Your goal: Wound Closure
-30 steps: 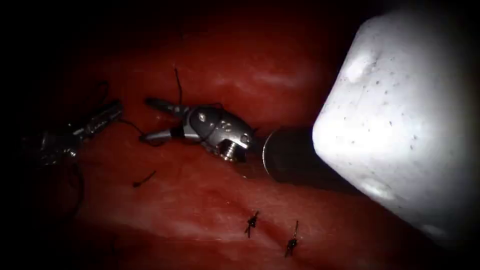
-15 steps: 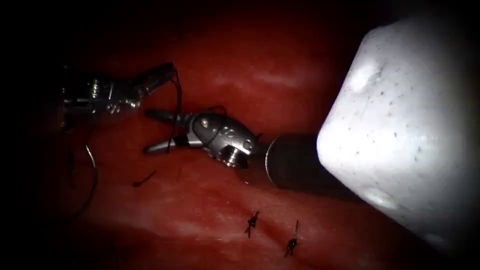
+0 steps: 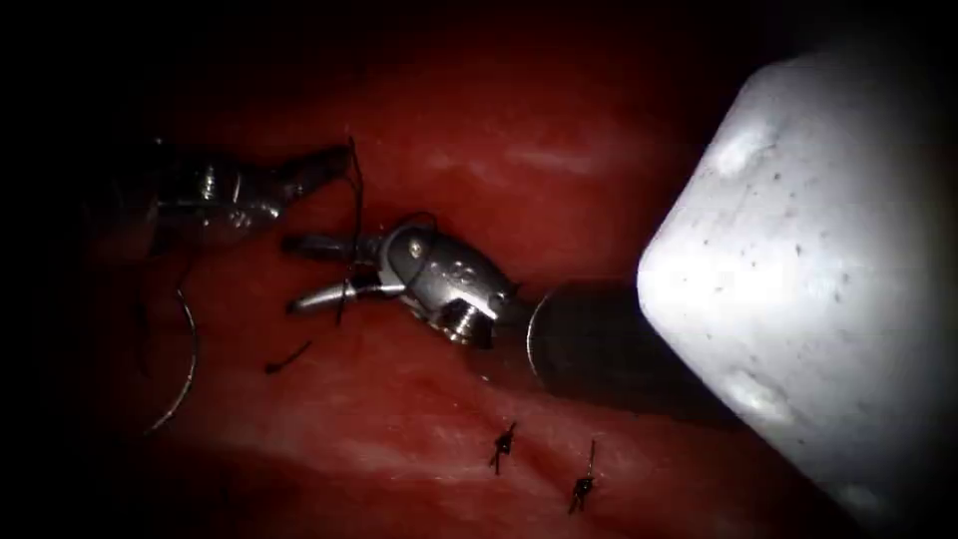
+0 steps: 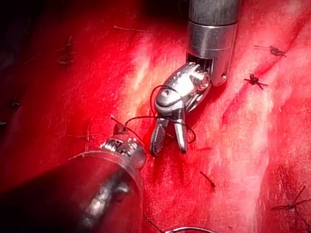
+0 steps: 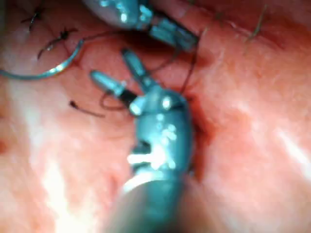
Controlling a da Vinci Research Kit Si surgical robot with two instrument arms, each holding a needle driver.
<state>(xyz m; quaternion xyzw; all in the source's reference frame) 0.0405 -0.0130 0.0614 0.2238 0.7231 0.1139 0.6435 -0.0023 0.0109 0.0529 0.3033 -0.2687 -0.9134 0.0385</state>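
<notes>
Now my left tool (image 3: 334,160) grips the thread (image 3: 357,205), right tool (image 3: 299,271) spread open, empty, one needle (image 3: 180,364) lying free on tissue (image 3: 559,120) at left, curve running top-to-bottom, two knots (image 3: 502,445) below.

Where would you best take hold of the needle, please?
Probably mid-curve, from above: the needle lies flat on the tissue below the left hand, its arc exposed. The right hand is open and empty; the left hand holds the thread.

- We see the right tool (image 3: 304,271), jaws spread and empty, thread (image 3: 357,215) crossing between them.
- Just above it, the left tool (image 3: 334,160) grips that thread.
- Needle (image 3: 182,364) lies free, below-left.
</notes>
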